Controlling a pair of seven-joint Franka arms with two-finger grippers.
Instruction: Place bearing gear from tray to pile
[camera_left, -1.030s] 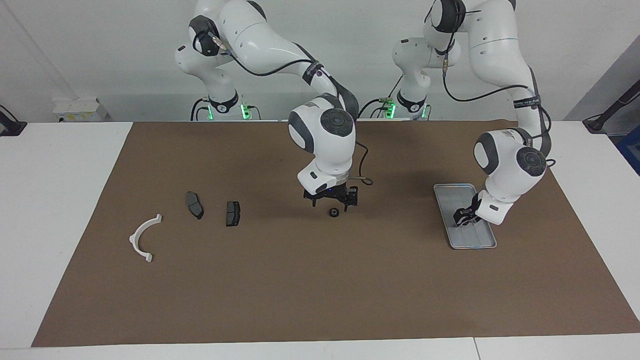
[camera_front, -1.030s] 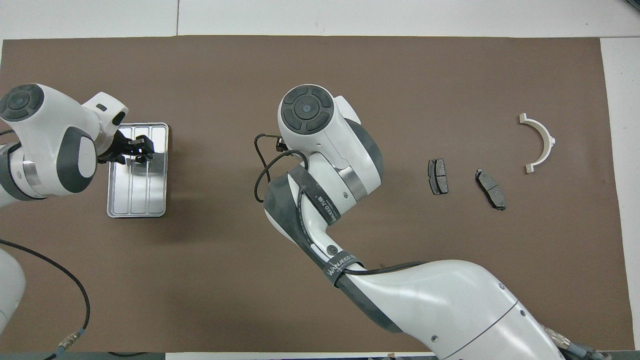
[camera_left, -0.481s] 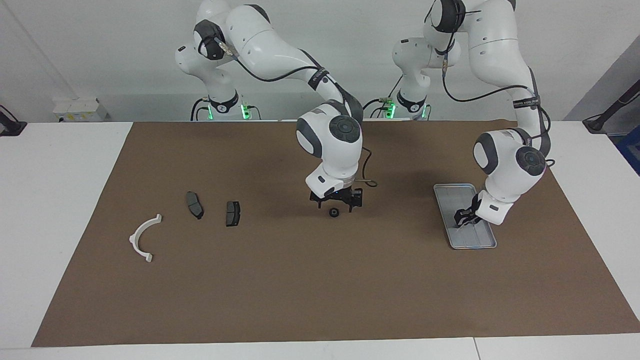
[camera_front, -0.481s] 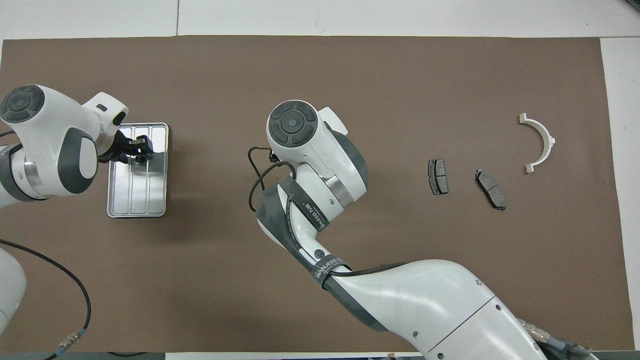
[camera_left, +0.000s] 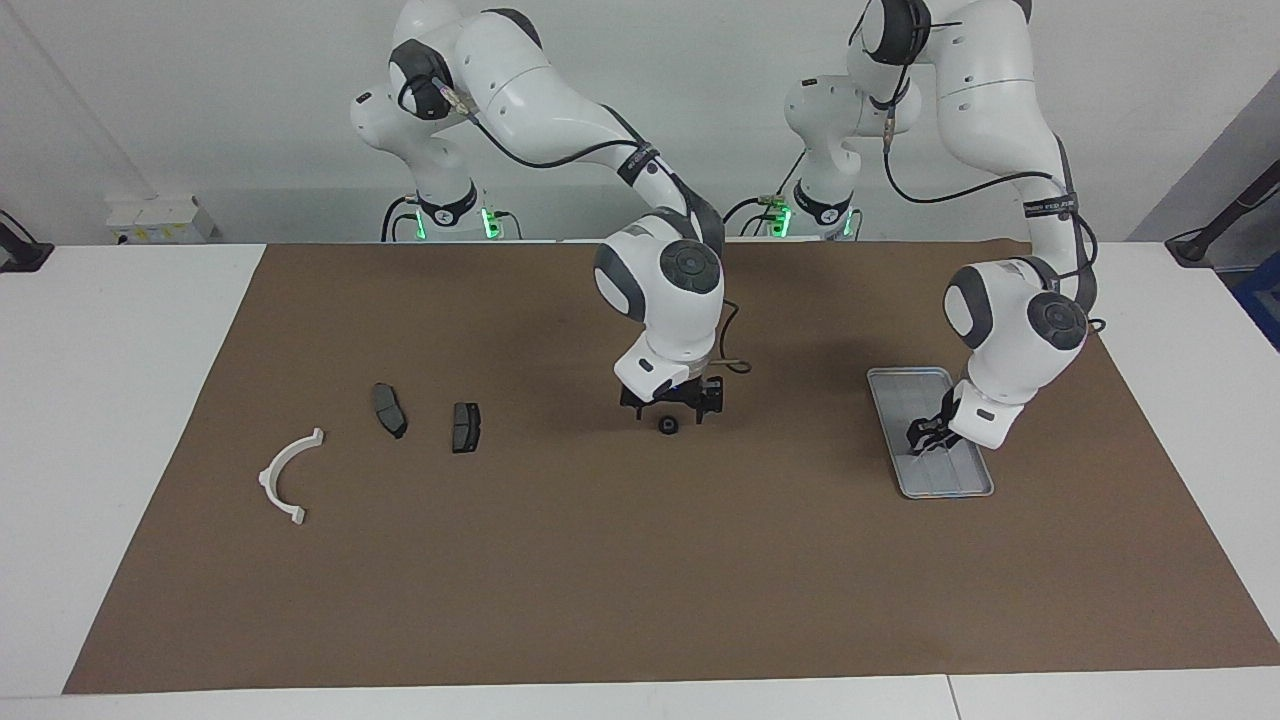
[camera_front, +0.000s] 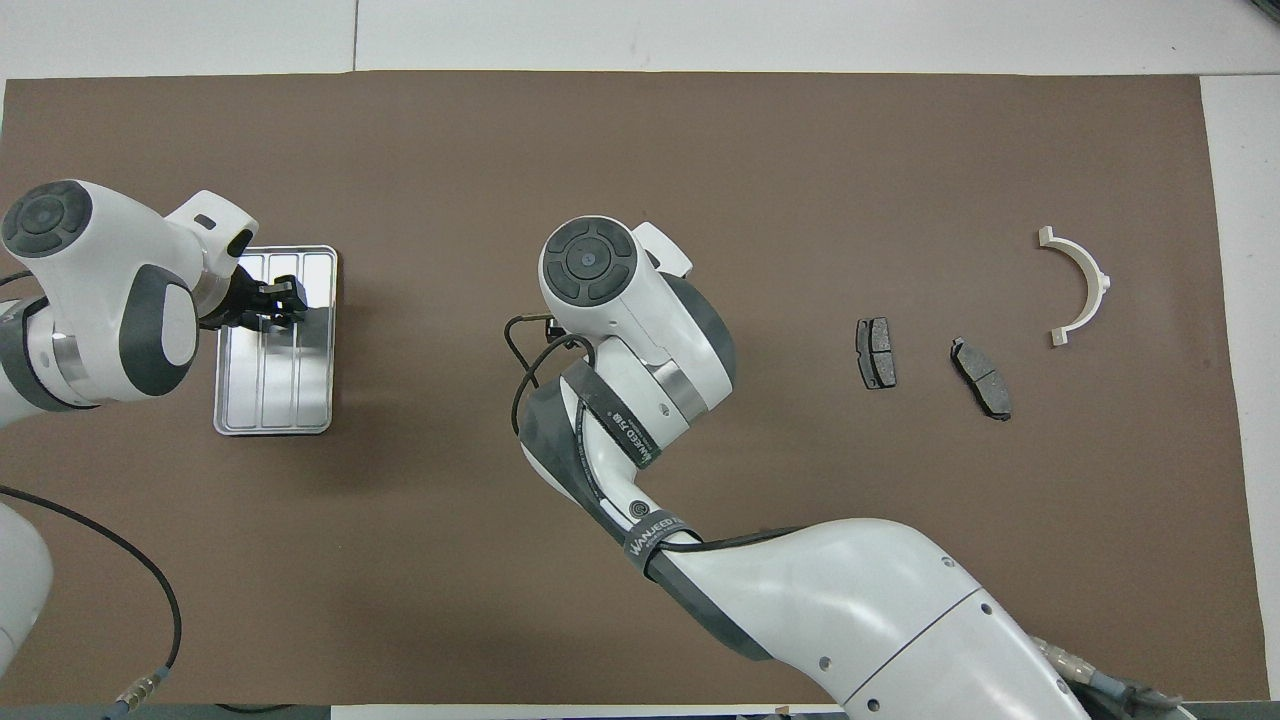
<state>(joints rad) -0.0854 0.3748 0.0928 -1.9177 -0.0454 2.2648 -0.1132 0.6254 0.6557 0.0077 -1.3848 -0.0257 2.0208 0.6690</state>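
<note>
The bearing gear (camera_left: 667, 425), a small black ring, lies on the brown mat mid-table, off the tray. My right gripper (camera_left: 672, 408) hangs low right over it, open, with a finger on either side and not touching it. In the overhead view the right arm's wrist hides both the gear and that gripper. The silver ridged tray (camera_left: 900, 385) (camera_front: 290, 395) sits toward the left arm's end. My left gripper (camera_left: 925, 437) (camera_front: 280, 300) is down over the tray. The pile lies toward the right arm's end: two dark brake pads (camera_left: 390, 410) (camera_left: 465, 427) and a white half-round bracket (camera_left: 288, 475).
A brown mat (camera_left: 640, 580) covers most of the white table. In the overhead view the brake pads (camera_front: 876, 353) (camera_front: 982, 378) and the bracket (camera_front: 1085, 285) lie well apart from both arms. A loose cable loop (camera_left: 735, 362) hangs by the right wrist.
The right gripper has come down and shifted slightly, closer over the gear. The gear has stayed put. The left arm has barely moved over the tray.
</note>
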